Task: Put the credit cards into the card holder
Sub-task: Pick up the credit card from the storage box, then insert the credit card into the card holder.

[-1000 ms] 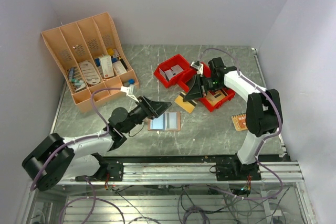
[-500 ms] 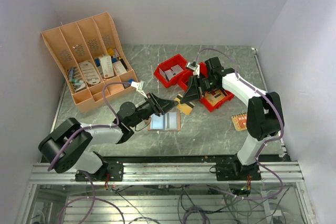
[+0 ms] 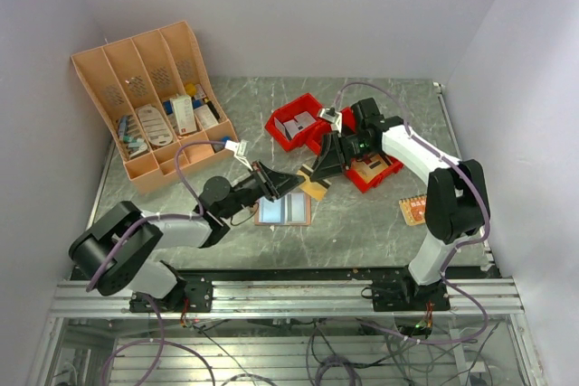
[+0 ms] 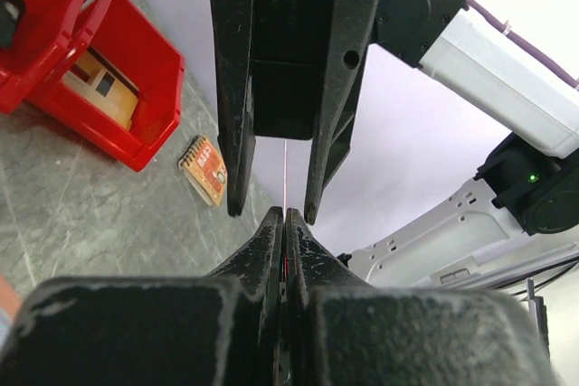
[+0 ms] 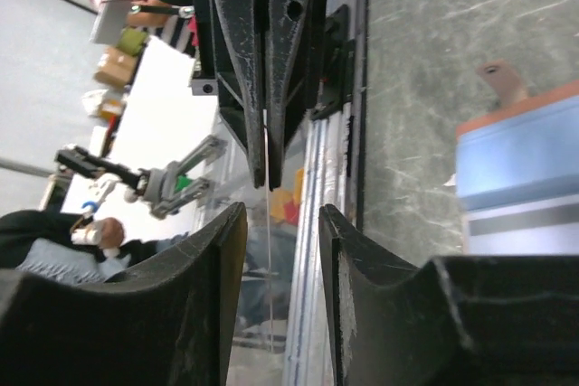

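Left tool [image 4: 285, 216] and right tool [image 5: 282, 219] are black; links [image 3: 412, 146] white, cables [image 3: 178, 167] lilac.

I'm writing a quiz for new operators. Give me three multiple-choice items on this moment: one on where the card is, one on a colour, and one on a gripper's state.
1. Where is the card?
A lying flat
B held up between the left gripper and the right gripper
C out of view

2. What colour are the bins?
A red
B blue
C green

3. How is the left gripper?
A wide open
B shut on nothing
C shut on the card

Answers:
1. B: both wrist views show the card edge-on between the two grippers.
2. A: the bin walls are plainly red.
3. C: its fingers pinch the card's edge.
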Controlling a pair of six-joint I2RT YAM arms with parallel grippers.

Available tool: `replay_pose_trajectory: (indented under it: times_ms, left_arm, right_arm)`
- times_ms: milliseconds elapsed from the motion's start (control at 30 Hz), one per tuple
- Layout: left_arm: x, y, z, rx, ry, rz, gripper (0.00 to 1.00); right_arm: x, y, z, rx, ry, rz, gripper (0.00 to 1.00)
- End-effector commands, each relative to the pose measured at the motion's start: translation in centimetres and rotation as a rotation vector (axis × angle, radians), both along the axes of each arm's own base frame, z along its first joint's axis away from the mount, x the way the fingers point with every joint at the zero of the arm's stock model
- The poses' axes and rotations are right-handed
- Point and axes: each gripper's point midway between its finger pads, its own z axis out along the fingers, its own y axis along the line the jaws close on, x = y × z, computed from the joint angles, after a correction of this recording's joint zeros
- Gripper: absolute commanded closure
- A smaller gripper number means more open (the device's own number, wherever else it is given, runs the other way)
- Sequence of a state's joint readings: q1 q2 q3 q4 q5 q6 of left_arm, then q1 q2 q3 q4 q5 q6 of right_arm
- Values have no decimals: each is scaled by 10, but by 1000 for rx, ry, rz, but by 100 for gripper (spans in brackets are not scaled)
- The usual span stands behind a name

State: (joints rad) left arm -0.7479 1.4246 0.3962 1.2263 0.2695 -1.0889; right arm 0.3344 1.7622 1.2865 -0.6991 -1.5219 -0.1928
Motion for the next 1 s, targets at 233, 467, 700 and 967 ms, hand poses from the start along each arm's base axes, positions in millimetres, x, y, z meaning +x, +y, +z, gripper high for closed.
replay_pose_trajectory:
  times_ms: [233, 467, 700, 967]
  left_arm:
    - [-1, 48, -12, -80, 313, -9, 93]
    - [2, 57, -30, -225, 749, -32, 93]
    - [12, 52, -34, -78, 635, -27, 93]
    - [16, 69, -94, 286, 503, -122, 93]
  right_arm:
    - [29, -32, -1, -128, -258, -120, 56]
    - [40, -48, 0, -153, -293, -192, 56]
    - [44, -48, -20, -283, -422, -208, 57]
    - [39, -36, -56, -318, -759, -159, 59]
